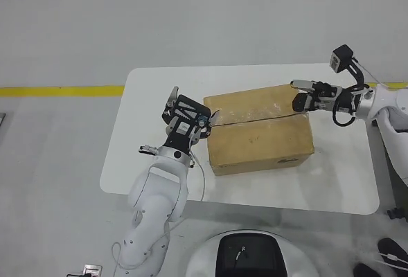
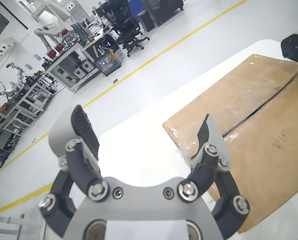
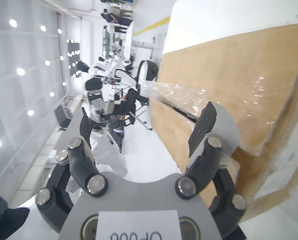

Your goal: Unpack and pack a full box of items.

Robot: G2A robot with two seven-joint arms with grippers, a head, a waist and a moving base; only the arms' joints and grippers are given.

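White table [image 1: 155,90], grey floor [image 1: 51,41], yellow line [image 1: 51,91] at 12 o'clock. The box [image 1: 259,142] sits centred (flaps down, contents hidden). My left claw [image 2: 142,113] gapes empty at its 9 o'clock, right claw [image 3: 147,107] likewise at 2.

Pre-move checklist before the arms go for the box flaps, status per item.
1. left gripper fingers open, empty: ok.
2. right gripper fingers open, empty: ok.
3. box flat on the table, inside its edges: ok.
4. One gripper at each end of the box: ok.
5. clear tape over the seam fully split: cannot tell.
6. Contents under the closed flaps: cannot tell.
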